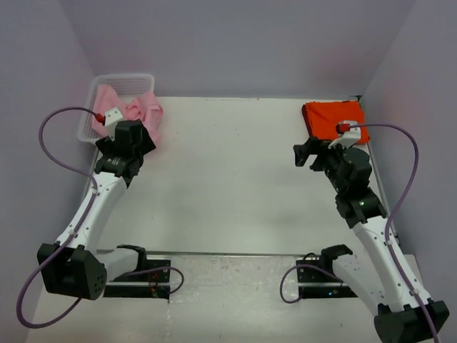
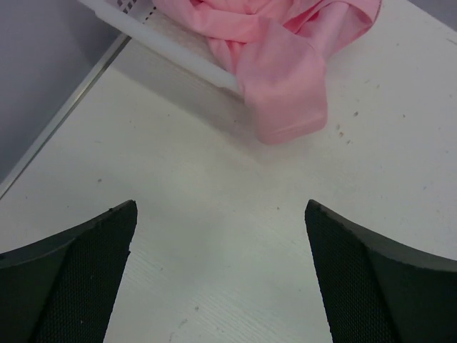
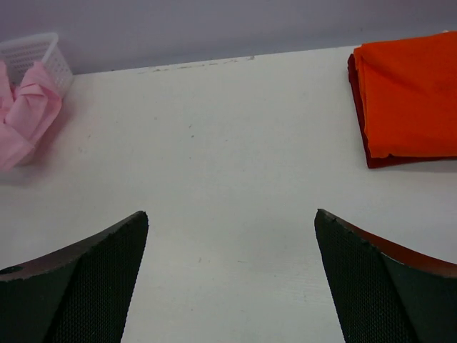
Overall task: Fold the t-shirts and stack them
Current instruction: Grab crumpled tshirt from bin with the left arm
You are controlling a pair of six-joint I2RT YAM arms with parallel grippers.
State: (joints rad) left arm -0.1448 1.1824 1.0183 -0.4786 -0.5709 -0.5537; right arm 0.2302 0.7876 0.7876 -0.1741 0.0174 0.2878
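Note:
The light pink t-shirt point(image 1: 139, 109) lies crumpled, half in the white mesh basket point(image 1: 91, 123) at the back left and spilling over its rim onto the table; it also shows in the left wrist view point(image 2: 285, 64) and the right wrist view point(image 3: 28, 114). The orange-red t-shirt point(image 1: 334, 118) lies folded flat at the back right, also in the right wrist view point(image 3: 410, 100). My left gripper point(image 2: 220, 214) is open and empty just in front of the pink shirt. My right gripper point(image 3: 232, 221) is open and empty, left of the folded orange shirt.
The basket's rim point(image 2: 178, 50) crosses the top left of the left wrist view. The white table point(image 1: 235, 179) is closed in by lilac walls at the back and both sides. Both arm bases stand at the near edge.

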